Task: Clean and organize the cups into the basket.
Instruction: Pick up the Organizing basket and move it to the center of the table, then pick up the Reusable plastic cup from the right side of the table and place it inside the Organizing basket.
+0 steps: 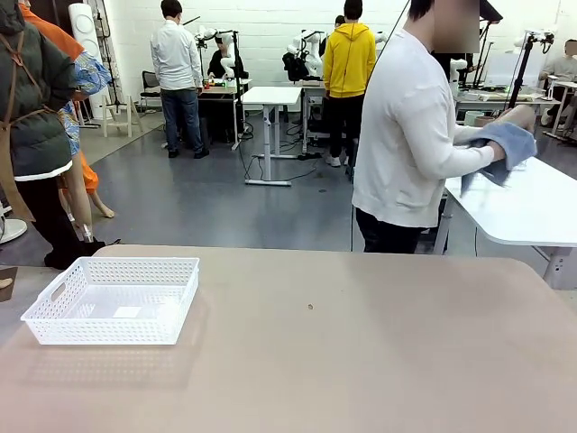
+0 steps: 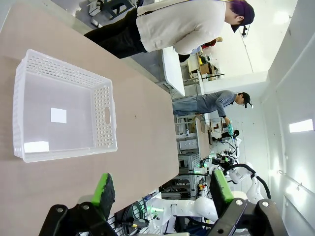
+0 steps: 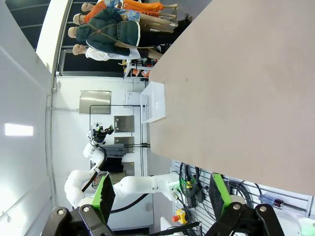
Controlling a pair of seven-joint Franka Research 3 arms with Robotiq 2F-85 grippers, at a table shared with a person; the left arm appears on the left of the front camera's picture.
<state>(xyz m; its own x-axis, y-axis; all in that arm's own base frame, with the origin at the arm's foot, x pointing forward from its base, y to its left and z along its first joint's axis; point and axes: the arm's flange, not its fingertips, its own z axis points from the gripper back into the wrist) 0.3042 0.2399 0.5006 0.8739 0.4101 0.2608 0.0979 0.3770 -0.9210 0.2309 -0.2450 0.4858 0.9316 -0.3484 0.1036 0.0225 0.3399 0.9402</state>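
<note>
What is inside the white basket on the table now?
The basket holds just a small white label on its floor. From above the whole floor shows; nothing covers it.

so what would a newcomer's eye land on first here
The white basket sits on the left of the tan table, with no cup in it. Beyond the far edge, a person in a white top faces a side table, holding a blue cloth. The left gripper and right gripper stand open, holding nothing.
</note>
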